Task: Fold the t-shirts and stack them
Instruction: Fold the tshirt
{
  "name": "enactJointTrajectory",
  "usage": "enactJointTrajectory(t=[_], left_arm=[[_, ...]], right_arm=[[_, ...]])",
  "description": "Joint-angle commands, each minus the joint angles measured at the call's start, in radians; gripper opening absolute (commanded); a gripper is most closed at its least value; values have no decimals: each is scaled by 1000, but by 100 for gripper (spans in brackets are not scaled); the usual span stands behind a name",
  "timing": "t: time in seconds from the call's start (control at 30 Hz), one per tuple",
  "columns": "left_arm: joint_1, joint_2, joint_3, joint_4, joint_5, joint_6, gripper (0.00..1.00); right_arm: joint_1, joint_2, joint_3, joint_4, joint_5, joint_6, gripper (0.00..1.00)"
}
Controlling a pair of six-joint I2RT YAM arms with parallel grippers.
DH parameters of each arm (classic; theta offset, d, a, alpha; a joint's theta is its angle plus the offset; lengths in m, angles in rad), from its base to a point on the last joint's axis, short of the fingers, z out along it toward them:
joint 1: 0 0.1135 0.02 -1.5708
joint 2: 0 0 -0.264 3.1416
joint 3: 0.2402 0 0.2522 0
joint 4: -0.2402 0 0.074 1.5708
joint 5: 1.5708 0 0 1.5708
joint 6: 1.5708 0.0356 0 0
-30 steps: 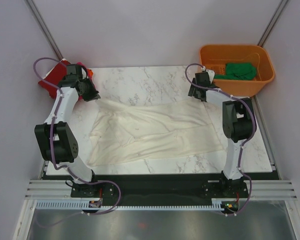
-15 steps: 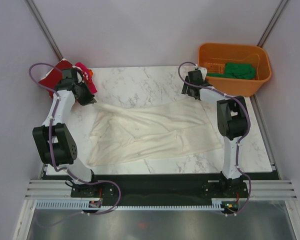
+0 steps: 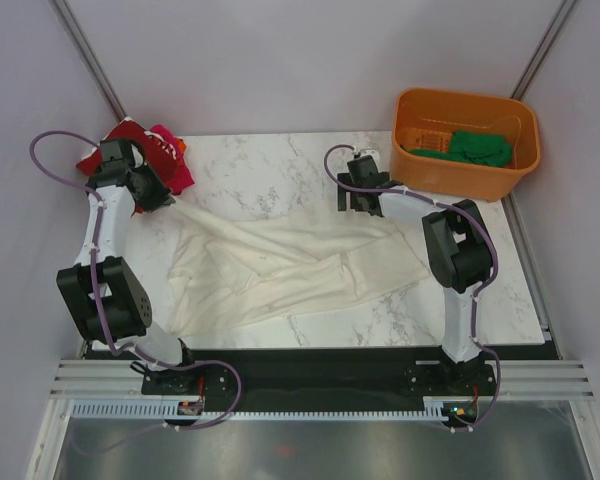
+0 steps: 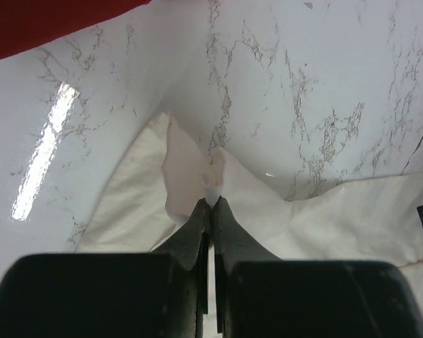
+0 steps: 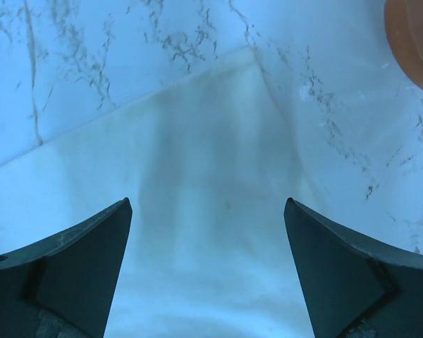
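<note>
A large cream-white t-shirt (image 3: 280,265) lies rumpled across the marble table (image 3: 270,165). My left gripper (image 3: 158,200) is at the shirt's far left corner, shut on a fold of the cream cloth (image 4: 197,169); in the left wrist view the gripper (image 4: 213,201) pinches it thinly. My right gripper (image 3: 348,200) is open and empty. It hovers over the shirt's far edge, with cream cloth (image 5: 211,141) between its spread fingers (image 5: 99,246). Dark red and magenta-pink shirts (image 3: 145,150) lie piled at the far left corner. A green shirt (image 3: 480,148) lies in the tub.
An orange plastic tub (image 3: 460,175) stands at the far right, on the table's corner; its rim shows in the right wrist view (image 5: 416,42). Red cloth (image 4: 42,21) lies just beyond my left gripper. Bare marble lies along the far edge and near right.
Both arms have swung left. My left gripper has pulled the cream shirt's corner left. The shirt has shifted left and bunched. My right gripper has moved left along the far edge.
</note>
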Motion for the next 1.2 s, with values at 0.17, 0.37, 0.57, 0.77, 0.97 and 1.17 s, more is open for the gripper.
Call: enactJointTrajectory(t=[0.17, 0.37, 0.57, 0.77, 0.97, 1.17], left_arm=[[3, -19, -3, 19, -14, 41, 2], [3, -5, -3, 19, -14, 41, 2], [4, -1, -4, 19, -14, 41, 2], [3, 2, -5, 19, -14, 41, 2], [3, 29, 10, 19, -14, 41, 2], [-11, 79, 52, 19, -14, 41, 2]], right_arm=[[26, -27, 118, -31, 65, -61, 98], [-15, 128, 249, -77, 35, -38, 95], [-53, 249, 345, -114, -7, -22, 90], [-82, 300, 342, -114, -40, -8, 73], [-90, 277, 301, -80, -47, 0, 25], [-104, 269, 298, -63, -60, 12, 0]])
